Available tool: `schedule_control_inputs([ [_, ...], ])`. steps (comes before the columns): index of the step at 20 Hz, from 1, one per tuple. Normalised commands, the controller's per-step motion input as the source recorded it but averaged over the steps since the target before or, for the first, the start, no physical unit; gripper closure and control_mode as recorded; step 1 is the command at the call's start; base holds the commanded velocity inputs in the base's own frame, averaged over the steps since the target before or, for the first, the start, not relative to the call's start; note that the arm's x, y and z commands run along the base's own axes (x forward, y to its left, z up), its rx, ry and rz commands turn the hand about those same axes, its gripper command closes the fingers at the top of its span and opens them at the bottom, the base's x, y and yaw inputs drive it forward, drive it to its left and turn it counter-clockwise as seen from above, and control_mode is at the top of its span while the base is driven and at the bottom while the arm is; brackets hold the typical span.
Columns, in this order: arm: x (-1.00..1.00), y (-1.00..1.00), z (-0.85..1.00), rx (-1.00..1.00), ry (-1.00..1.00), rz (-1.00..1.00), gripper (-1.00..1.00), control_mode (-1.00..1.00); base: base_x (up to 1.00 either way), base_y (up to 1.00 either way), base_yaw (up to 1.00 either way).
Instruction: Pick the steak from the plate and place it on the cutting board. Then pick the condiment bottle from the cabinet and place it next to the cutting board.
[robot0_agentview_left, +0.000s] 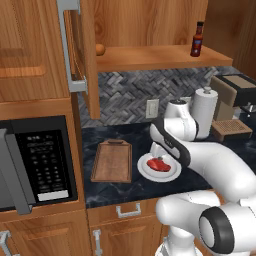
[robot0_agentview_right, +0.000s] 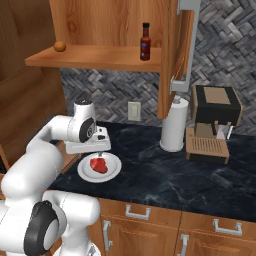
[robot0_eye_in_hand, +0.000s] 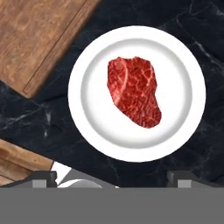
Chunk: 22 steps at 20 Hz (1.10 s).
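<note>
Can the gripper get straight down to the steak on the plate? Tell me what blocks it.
Probably yes. The gripper hangs above the plate, and the steak lies bare in its middle with nothing over it.

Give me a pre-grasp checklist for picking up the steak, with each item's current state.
1. Steak lies flat on the plate, nothing on top: ok.
2. Tool is above the plate, steak ahead of its fingertips: ok.
3. Tool open wide enough for the steak: cannot tell, only the fingertip ends show.
4. Cutting board beside the plate has a bare surface for the drop: ok.
5. Condiment bottle stands upright on the cabinet shelf, door open: ok.
</note>
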Motion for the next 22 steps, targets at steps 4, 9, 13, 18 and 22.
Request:
schedule_control_inputs([
  [4, 0.00, 0.00, -0.22, 0.00, 0.00, 0.03, -1.00, -1.00, 0.00, 0.00, 0.00],
  [9, 0.00, 0.00, -0.19, 0.00, 0.00, 0.03, -1.00, -1.00, 0.00, 0.00, 0.00],
  [13, 0.00, 0.00, -0.11, 0.00, 0.00, 0.03, -1.00, -1.00, 0.00, 0.00, 0.00],
  [18, 0.00, 0.00, -0.12, 0.00, 0.00, 0.03, -1.00, -1.00, 0.00, 0.00, 0.00],
  [22, 0.00, 0.00, -0.13, 0.00, 0.00, 0.04, -1.00, -1.00, 0.00, 0.00, 0.00],
])
